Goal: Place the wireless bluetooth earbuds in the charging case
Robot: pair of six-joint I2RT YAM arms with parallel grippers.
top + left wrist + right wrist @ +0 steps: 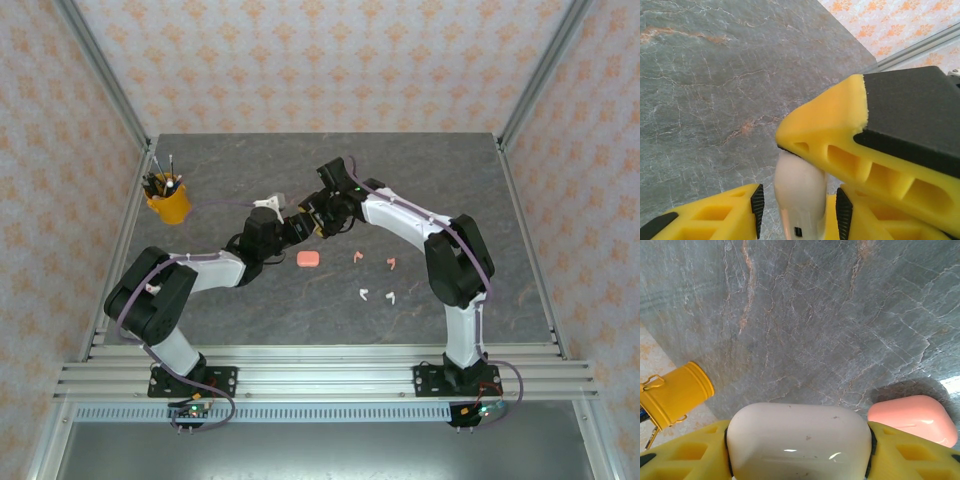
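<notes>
The worktop (250, 320) looks like grey veined stone, matt, with rusty streaks. The white charging case (797, 440) is smooth, glossy plastic that catches bright highlights and carries a few faint specks. At its 6 o'clock, the pink case (915, 417) is smooth plastic with a softer satin sheen. The jaws of the left gripper (799, 205) and right gripper (797, 455) are matt yellow plastic, slightly grainy, lined with dull black pads. At the worktop's 10 o'clock, the yellow cup (168, 207) has a smooth, lightly shiny skin. The frame rails (320, 375) are brushed bare metal. The walls (330, 60) look like matt printed paper. The 4 earbuds (391, 264) are too small to judge.
</notes>
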